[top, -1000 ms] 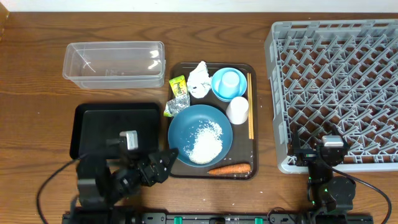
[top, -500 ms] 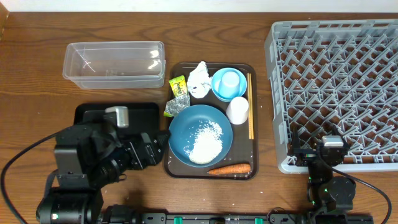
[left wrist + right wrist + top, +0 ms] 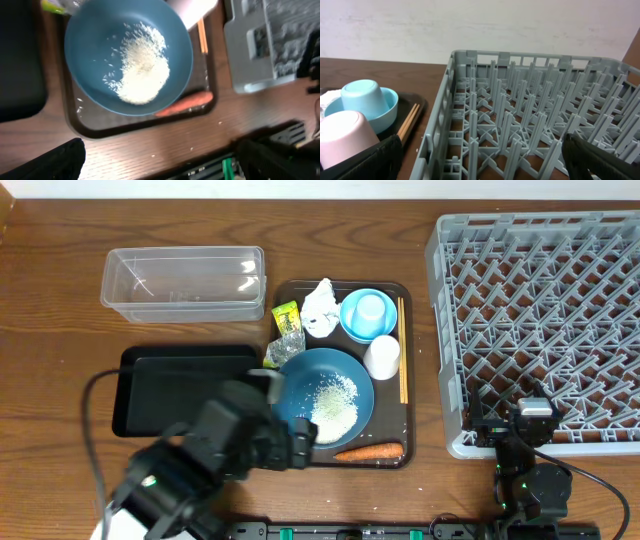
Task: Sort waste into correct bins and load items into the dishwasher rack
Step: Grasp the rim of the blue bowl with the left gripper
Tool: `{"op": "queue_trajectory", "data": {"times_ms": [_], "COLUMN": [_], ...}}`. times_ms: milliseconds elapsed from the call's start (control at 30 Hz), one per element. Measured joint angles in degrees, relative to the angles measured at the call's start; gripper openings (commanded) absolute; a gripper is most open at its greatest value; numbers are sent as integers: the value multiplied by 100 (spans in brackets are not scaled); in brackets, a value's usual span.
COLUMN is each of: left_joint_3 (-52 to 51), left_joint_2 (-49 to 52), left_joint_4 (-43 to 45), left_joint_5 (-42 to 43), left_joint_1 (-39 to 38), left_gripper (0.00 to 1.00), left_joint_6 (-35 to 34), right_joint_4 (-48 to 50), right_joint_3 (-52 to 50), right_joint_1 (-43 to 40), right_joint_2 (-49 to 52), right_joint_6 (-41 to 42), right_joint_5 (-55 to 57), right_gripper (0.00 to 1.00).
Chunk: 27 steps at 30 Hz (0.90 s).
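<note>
Swinging right from the black tray (image 3: 150,380), our left gripper (image 3: 297,442) hovers wide open, empty, over the blue plate (image 3: 305,375); right gripper (image 3: 480,165) unmoved, open, empty.

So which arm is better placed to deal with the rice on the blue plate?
Left. The left claw hangs open at the blue plate, with the rice just beneath. The right claw sits by the rack, far from it.

Your left tool (image 3: 285,420) hangs spread wide over the plate (image 3: 335,380), covering its near-left rim. The carrot (image 3: 368,450) hugs the plate's near edge, and the cup (image 3: 381,357) and bowl (image 3: 368,315) crowd its far right. The chopsticks (image 3: 403,365) line the right rim of the serving tray (image 3: 388,425). A narrow strip of bare counter (image 3: 425,380) separates it from the rack (image 3: 540,320). The clear tub (image 3: 180,285) and black tray (image 3: 170,385) lie open from above.
</note>
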Motion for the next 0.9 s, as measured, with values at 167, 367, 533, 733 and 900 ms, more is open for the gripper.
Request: {"op": "queue_trajectory", "data": {"times_ms": [167, 367, 533, 733, 900], "left_joint_3": [85, 96, 96, 105, 107], "left_joint_2": [686, 1331, 1633, 2319, 2959], "left_joint_4": [216, 763, 1193, 1792, 1969], "left_joint_5": [-713, -798, -787, -1266, -1606], "left_joint_1": [-1047, -1432, -1698, -2391, -2441], "left_gripper": [98, 98, 98, 98, 98], "left_joint_6": [-299, -400, -13, 852, 1084], "right_joint_4": [-2, 0, 0, 0, 0], "right_joint_3": [0, 0, 0, 0, 0], "right_joint_1": [0, 0, 0, 0, 0], "right_joint_2": [0, 0, 0, 0, 0], "right_joint_6": [0, 0, 0, 0, 0], "right_joint_5": [0, 2, 2, 0, 0], "right_gripper": [99, 99, 99, 99, 99]}}
